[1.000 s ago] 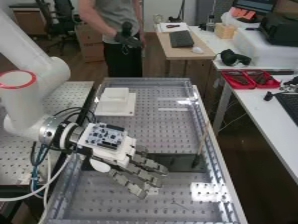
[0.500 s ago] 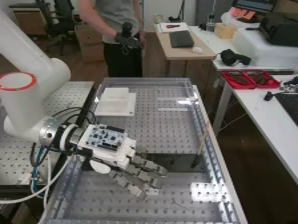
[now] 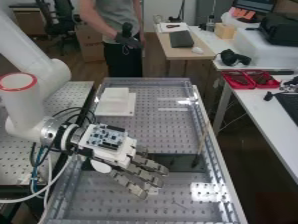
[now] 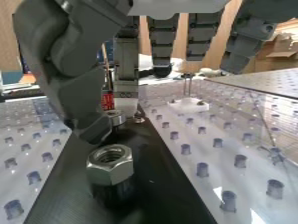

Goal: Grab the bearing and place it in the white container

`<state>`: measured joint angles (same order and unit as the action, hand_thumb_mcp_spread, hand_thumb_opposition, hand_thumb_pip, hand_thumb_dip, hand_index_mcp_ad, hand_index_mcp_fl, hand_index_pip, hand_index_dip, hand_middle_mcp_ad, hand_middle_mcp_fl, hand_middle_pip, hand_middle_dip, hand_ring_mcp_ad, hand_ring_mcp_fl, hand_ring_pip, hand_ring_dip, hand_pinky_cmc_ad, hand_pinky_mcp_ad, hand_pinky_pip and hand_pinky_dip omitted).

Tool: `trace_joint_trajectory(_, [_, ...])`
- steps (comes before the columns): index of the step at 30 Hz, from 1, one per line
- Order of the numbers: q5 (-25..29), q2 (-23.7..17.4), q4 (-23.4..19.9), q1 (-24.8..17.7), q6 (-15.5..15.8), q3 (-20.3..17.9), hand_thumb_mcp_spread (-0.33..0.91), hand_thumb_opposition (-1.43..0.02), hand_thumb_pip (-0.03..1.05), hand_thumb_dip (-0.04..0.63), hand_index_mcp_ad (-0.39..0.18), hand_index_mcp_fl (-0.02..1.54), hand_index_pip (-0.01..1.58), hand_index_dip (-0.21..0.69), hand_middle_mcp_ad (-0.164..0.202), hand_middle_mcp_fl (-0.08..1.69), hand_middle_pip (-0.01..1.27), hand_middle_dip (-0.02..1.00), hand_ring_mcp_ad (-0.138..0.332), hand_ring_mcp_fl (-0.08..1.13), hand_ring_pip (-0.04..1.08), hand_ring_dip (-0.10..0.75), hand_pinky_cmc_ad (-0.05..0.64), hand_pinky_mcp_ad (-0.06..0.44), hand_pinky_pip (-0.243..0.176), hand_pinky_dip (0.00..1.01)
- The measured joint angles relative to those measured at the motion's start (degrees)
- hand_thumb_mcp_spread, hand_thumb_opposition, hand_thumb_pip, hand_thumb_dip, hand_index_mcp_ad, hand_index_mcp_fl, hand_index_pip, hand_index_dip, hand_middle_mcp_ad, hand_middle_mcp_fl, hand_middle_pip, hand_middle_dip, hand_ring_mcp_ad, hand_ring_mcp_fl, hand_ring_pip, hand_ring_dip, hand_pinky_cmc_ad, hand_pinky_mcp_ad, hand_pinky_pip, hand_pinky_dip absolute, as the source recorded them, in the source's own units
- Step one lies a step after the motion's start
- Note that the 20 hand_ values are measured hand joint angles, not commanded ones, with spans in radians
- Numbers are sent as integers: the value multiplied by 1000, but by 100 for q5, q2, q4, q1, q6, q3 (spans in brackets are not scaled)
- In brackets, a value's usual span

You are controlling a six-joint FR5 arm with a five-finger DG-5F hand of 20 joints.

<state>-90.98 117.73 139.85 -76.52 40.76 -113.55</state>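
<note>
Your hand (image 3: pixel 120 159) is mostly closed over the counter (image 3: pixel 173 205), its thumb and index finger bent in. The wrist view shows you what the high view hides under it: nearest, a hex nut (image 4: pixel 110 162) sits on the black strip (image 4: pixel 159 192), just beside the thumb's tip. Beyond it, past that tip, stands a round metal part (image 4: pixel 116 118), with a small metal piece (image 4: pixel 138 117) next to it; you can't tell for sure which of these is the bearing. Off the strip, a white block (image 4: pixel 188 105) carries two pins. The high view gives you the white container (image 3: pixel 114 94), well apart from the hand, beyond it. Farther still are red trays (image 3: pixel 249 86).
</note>
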Motion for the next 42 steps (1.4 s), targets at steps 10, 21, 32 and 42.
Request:
trace_joint_trajectory(10, [-18, 1, 46, 15, 0, 17, 405, -845, 693, 253, -79, -10, 1527, 248, 70, 12, 122, 152, 143, -3, 84, 61, 391, 297, -63, 180])
trace_joint_trajectory(21, [-41, 8, 66, 28, -2, 20, 405, -841, 700, 258, -79, -10, 1538, 232, 72, 12, 126, 152, 143, -3, 84, 61, 391, 297, -59, 180])
trace_joint_trajectory(32, [-29, 20, -3, 6, -24, 8, 403, -845, 695, 253, -75, 80, 1527, 220, 68, 9, 126, 155, 143, -3, 84, 61, 386, 293, -59, 180])
trace_joint_trajectory(42, [-40, 23, -30, 2, -35, 5, 405, -848, 682, 255, -73, 127, 1506, 218, 68, 9, 126, 155, 131, -3, 84, 61, 384, 297, -61, 176])
